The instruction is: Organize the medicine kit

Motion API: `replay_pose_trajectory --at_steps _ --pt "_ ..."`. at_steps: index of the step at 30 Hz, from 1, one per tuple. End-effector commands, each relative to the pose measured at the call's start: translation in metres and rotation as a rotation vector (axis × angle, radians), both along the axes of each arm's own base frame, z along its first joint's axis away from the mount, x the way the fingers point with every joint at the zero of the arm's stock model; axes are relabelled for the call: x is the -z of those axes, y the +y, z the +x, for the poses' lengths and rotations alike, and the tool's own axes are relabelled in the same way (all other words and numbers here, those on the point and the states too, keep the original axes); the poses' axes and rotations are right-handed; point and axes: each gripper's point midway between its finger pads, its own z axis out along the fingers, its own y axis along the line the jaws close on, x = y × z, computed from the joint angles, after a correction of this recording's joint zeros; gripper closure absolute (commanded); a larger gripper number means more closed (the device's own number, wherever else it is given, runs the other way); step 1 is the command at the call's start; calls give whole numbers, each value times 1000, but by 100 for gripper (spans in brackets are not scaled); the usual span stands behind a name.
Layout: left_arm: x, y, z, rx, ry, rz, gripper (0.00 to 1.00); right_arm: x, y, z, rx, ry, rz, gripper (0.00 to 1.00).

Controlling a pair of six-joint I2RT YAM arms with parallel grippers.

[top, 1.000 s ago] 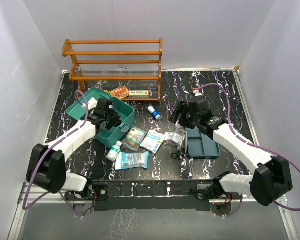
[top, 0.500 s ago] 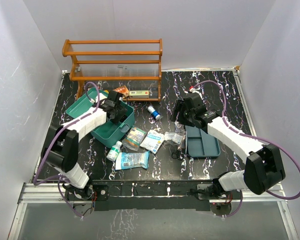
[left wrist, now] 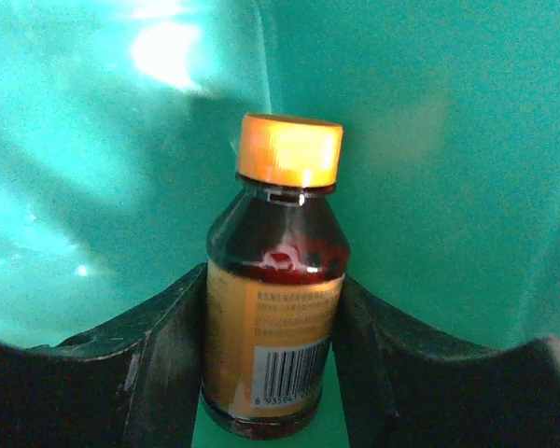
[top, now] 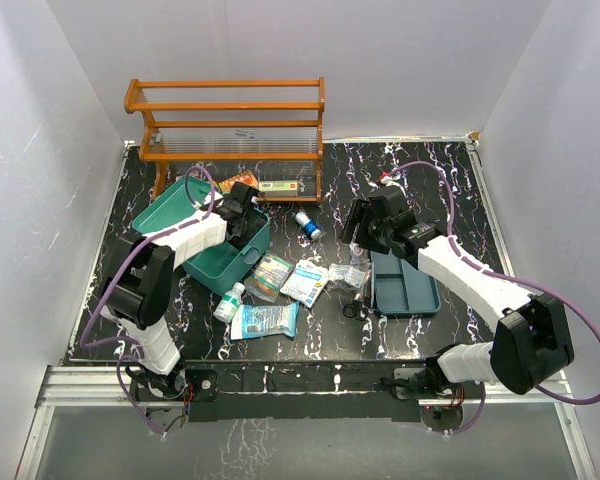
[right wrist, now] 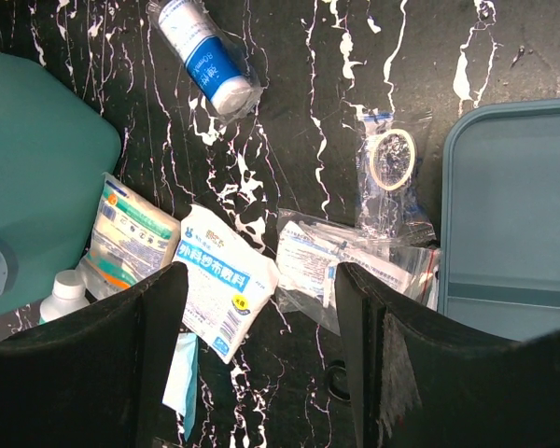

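Risk, bottle rolling: brown bottle (left wrist: 275,308) with an orange cap, tall and narrow, lying on its side inside the box (top: 235,262); likely to roll against the box wall as it is let go. Cannot tell whether the bottle already touches the box floor.

Risk, snagging: left tool (top: 242,203) reaching down inside the box, near its wall; a careless pull-out could lift the bottle along or nudge the box across the surface (top: 450,180).

Risk, clutter: loose items lying just right of the box, some overlapping: a white pouch (right wrist: 219,289), a clear bag of packets (right wrist: 355,261), a small bag with a ring (right wrist: 389,173), and a roll in a blue wrapper (right wrist: 205,56) a little farther back. A grab here could catch two at once or slide a slippery bag away.

Left tool: partly closed, one finger against each side of the bottle's label, letting go of the bottle, inside the box.

Right tool (top: 360,225): fingers apart, holding nothing, touching nothing, hovering above the pouches right of the box.

Box: teal, lid raised, on the surface, with the orange rack (top: 230,120) just behind it.

Tray (top: 405,285): darker, with compartments, lying flat well right of the box, beyond the pouches; no item visible in it.

Judged progress: early, with most items outside the box.
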Motion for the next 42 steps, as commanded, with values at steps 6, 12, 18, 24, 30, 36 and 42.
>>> replay_pose_trajectory --at_steps 6,12,18,24,30,36,42 --pt "-3 -14 9 48 -14 -44 41 -20 7 5 -4 -58 46 38" --pt "-7 -9 9 52 -22 -19 41 -23 6 5 0 -63 50 38" --pt "-25 -4 7 89 -42 20 42 -24 6 6 7 -65 48 38" --pt "-55 7 6 135 -91 85 32 -25 6 8 10 -64 43 38" --pt "-69 20 9 149 -124 159 32 -26 7 12 10 -56 32 38" --pt "-60 33 19 133 -130 153 49 -26 10 14 3 -48 30 38" --pt "-49 33 25 127 -126 154 52 -23 14 17 -6 -37 32 39"
